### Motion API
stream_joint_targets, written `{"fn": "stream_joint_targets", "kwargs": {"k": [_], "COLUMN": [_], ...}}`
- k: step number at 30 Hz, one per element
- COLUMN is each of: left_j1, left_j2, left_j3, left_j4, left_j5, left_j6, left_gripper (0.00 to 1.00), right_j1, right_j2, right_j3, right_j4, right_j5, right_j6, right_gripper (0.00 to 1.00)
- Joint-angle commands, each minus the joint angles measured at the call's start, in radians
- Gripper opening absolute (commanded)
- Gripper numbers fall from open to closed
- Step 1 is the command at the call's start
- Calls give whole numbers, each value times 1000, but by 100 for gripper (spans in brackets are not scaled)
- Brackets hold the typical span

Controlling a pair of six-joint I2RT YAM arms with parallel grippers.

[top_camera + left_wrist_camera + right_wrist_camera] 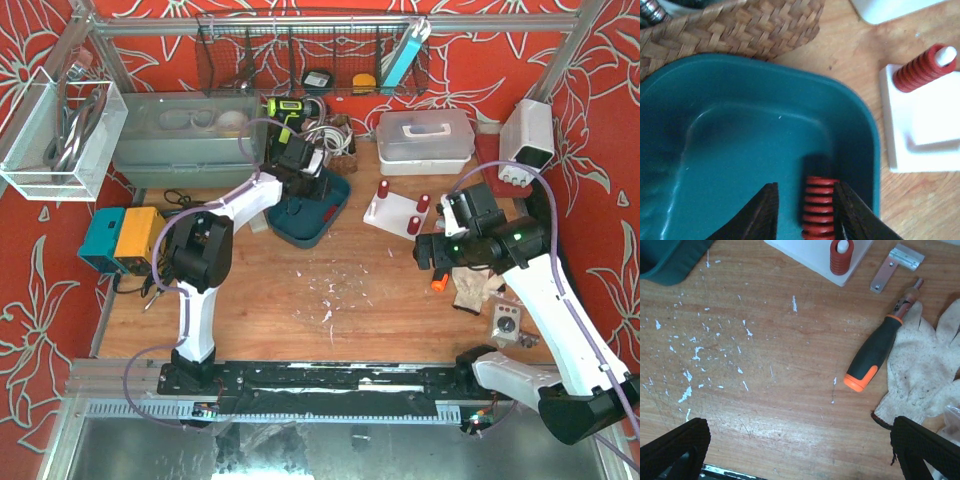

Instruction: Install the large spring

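Note:
A large red spring lies in the teal tray. My left gripper is open and straddles it: the right finger touches the spring and the left finger stands apart from it. In the top view the left gripper hangs over the tray. The white base plate to the right carries a red spring on a peg. My right gripper is wide open and empty above bare wood. It sits near the plate in the top view.
An orange-and-black screwdriver, a white work glove and a metal bracket lie right of the right gripper. A wicker basket borders the tray's far side. Paint flecks dot the wood. Bins and boxes line the back.

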Motion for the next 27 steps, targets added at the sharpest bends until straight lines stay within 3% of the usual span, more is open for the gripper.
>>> {"fn": "stream_joint_targets", "kwargs": {"k": [1, 11, 18, 23, 27], "left_j1": [23, 30, 33, 33, 33], "left_j2": [29, 131, 152, 166, 173], "left_j3": [25, 119, 94, 56, 46], "left_j4": [-108, -193, -220, -224, -241], "left_j5": [77, 205, 263, 261, 142], "left_j6": [109, 147, 161, 170, 179], "left_gripper": [33, 43, 46, 46, 45], "right_j1": [3, 3, 3, 3, 3], "right_j2": [14, -24, -3, 12, 17], "right_j3": [57, 24, 29, 26, 24], "right_j4": [-33, -18, -12, 0, 5], "right_j5": [15, 28, 26, 21, 19], "right_j6": [18, 55, 43, 38, 37], "right_gripper": [99, 99, 99, 99, 99]}}
